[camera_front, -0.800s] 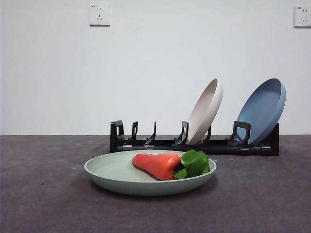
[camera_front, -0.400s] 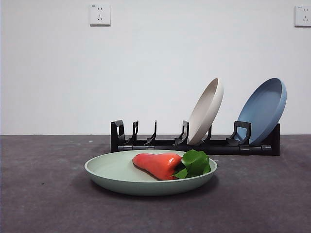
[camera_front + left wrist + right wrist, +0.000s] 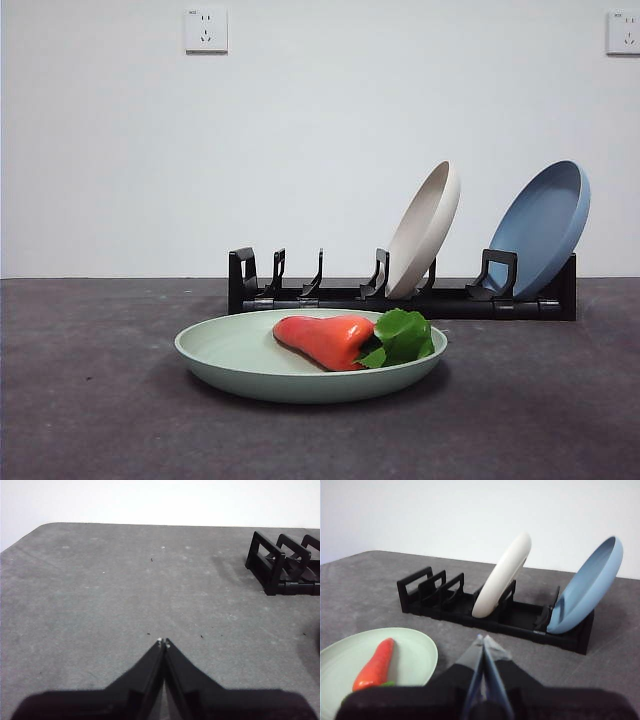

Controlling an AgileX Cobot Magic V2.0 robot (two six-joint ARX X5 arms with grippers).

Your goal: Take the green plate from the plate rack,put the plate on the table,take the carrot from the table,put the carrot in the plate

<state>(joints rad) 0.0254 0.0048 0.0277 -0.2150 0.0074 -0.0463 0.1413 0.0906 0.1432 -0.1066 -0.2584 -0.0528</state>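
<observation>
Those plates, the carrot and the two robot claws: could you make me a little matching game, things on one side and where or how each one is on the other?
Things:
1. carrot
2. green plate
3. beige plate
4. left gripper

Places or states:
A. leaning in the plate rack
B. lying in a plate
C. jaws closed, holding nothing
D. flat on the table

Pairs: 1-B, 2-D, 3-A, 4-C. The blue plate leans in the rack too, and the right gripper is also closed and empty.

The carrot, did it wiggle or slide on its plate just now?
No. The carrot lies in the green plate at the same spot below the plate rack, with its leaves toward the blue plate.
</observation>
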